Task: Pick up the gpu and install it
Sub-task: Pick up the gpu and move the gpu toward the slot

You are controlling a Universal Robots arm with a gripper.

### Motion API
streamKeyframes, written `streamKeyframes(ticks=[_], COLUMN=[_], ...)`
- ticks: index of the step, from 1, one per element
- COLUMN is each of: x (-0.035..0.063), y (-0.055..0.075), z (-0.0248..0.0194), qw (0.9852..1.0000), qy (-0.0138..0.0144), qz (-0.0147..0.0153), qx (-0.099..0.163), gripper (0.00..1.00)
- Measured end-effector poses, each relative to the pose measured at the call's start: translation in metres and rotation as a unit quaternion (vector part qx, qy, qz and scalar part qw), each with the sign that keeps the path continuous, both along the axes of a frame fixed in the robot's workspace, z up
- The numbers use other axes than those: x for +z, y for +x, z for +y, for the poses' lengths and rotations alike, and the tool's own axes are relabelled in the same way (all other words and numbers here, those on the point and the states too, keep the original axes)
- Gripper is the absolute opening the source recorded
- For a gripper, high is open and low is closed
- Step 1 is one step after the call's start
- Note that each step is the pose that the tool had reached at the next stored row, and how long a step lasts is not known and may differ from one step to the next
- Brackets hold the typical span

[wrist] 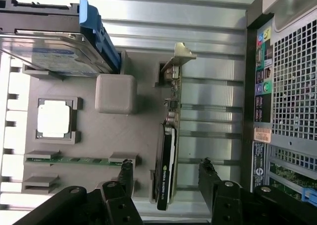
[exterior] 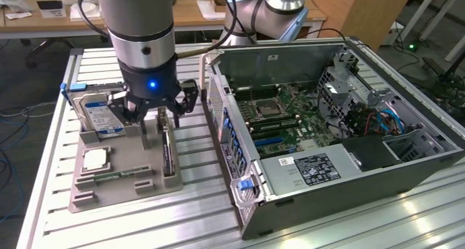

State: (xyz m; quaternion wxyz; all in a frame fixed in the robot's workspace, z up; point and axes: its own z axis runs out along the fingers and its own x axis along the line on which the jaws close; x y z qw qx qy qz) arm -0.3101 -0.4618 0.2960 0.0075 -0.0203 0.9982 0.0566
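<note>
A grey robot arm [exterior: 141, 20] reaches straight down from above, its wrist held vertical. A small blue light [exterior: 152, 85] glows on the black collar just above the claw [exterior: 154, 117]. The claw points downward, its two black fingers [wrist: 124, 178] spread wide apart.

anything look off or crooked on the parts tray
Nothing stands out. The gpu stands on edge in its tray slot, the hard drive and cpu sit squarely in theirs, and the open end effector hangs over the gpu.
</note>
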Motion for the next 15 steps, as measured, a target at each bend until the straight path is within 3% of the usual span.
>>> streamKeyframes(ticks=[1, 2, 5, 6, 15], x=[-0.0006, -0.0006, -0.0008, -0.0008, -0.0043], y=[0.0001, 0.0002, 0.0003, 0.0004, 0.0078], z=[0.0000, 0.0001, 0.0023, 0.0034, 0.0054], qw=[1.0000, 1.0000, 0.9995, 0.9993, 0.9993], qy=[-0.0010, -0.0056, -0.0298, -0.0356, -0.0359], qz=[0.0002, 0.0010, 0.0047, 0.0056, 0.0068], qx=[0.000, 0.000, 0.000, 0.000, 0.000], gripper=[0.65, 0.65, 0.65, 0.65, 0.65])
